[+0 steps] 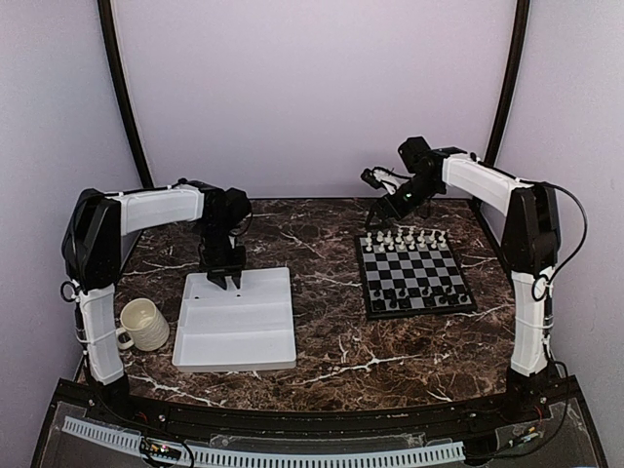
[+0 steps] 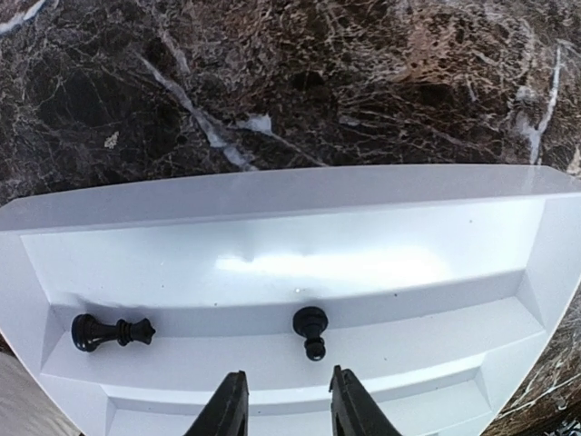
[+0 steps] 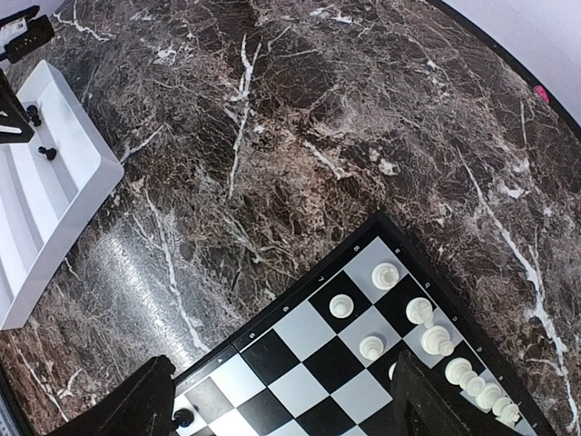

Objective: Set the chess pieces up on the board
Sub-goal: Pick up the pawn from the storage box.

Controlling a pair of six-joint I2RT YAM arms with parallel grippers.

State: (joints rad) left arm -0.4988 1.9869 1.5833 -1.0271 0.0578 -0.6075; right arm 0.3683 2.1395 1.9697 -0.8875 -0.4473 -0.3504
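While looking down from the top view, found the board (image 1: 414, 278) on the right half of the desk (image 1: 331, 244), well apart from the white tray (image 1: 239, 336) on the left half. Noted white chess pieces (image 1: 405, 237) lined up along the board's far edge and black ones along its near edge.

Located left tool (image 1: 226, 280) over the far end of the tray, pointing down. From the left wrist view, saw its fingers (image 2: 229, 409) standing a narrow gap apart with nothing between them: partly open, gripping nothing. Logged a black pawn (image 2: 310, 331) lying on its side on a tray step just beyond the fingertips, not touching them. Logged a taller black piece (image 2: 111, 332) lying flat on the same step, off to one side and well apart from the pawn.

Located right tool (image 1: 382, 210) hanging above the desk near the board's far left corner. From the right wrist view, saw its two fingers spread wide over the board corner, holding nothing: mostly open.

Spotted a ribbed cream mug (image 1: 143, 325) just left of the tray.
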